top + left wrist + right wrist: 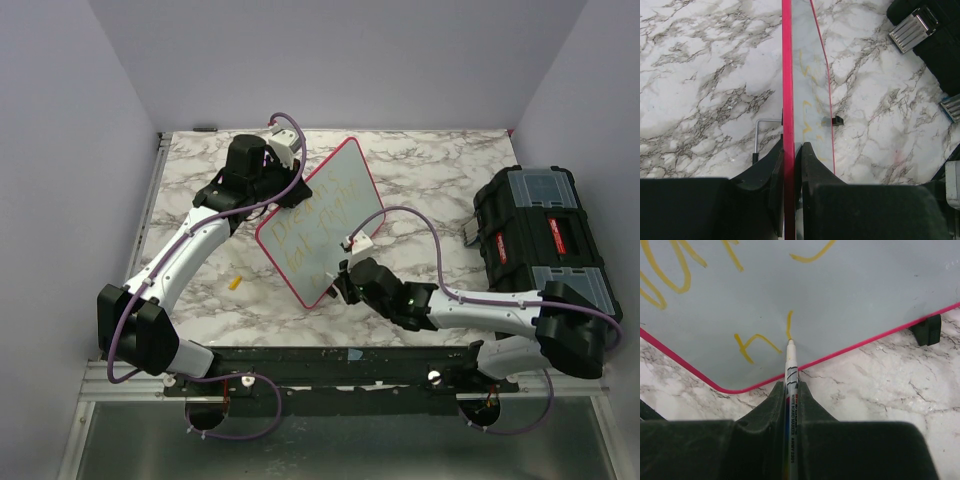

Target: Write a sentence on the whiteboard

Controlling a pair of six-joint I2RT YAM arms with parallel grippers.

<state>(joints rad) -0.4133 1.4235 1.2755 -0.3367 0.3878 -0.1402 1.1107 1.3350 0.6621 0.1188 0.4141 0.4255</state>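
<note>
– Whiteboard position?
– Middle of table, tilted up, far-left edge pinched tight in left gripper.
– Right gripper?
– Clamped on marker, with tip against board by near corner.
– Step?
– Likely mid-letter, low line of yellow sentence.
– Next?
– Probably finishing that stroke with light pressure, then moving along for another letter.

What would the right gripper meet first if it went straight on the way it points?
The whiteboard. The marker clamped in the right gripper appears to touch the board's face with its tip, at the foot of a yellow stroke, so the board comes first.
</note>
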